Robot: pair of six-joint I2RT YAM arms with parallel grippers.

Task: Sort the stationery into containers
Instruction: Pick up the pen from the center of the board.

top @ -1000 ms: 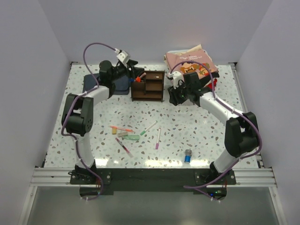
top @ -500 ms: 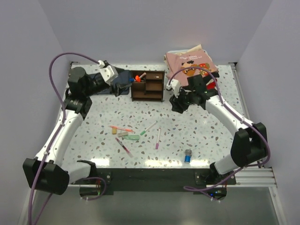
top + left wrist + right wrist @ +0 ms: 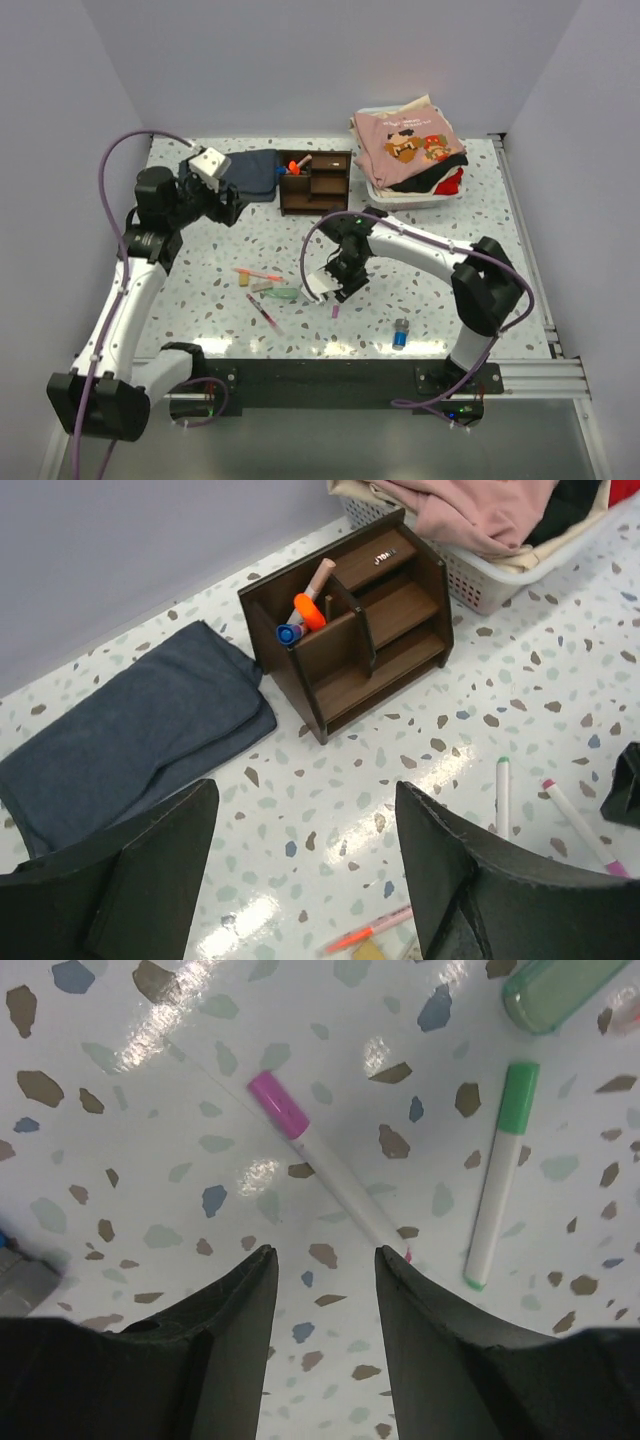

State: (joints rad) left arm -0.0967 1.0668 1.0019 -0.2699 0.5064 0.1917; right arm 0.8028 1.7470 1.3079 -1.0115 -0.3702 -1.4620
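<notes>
Dark brown organiser (image 3: 400, 652), navy cloth (image 3: 130, 730), speckled white table (image 3: 330, 815), magenta-capped pen (image 3: 325, 1163), green-capped pen (image 3: 500, 1170)

Twin white-and-black arms (image 3: 420, 240)
White links (image 3: 120, 305), black joints (image 3: 490, 290), purple cables (image 3: 101, 190); left claw (image 3: 305, 795) and right claw (image 3: 322, 1252) matte black.

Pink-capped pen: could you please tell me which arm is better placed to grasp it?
Right: the right claw, open, hangs above the pink-capped pen; the left claw is farther off, facing the organiser.

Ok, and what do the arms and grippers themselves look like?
The left arm and right arm are white tubes with black joints, each trailing a purple cable. The left gripper and right gripper each have two broad matte black fingers.
</notes>
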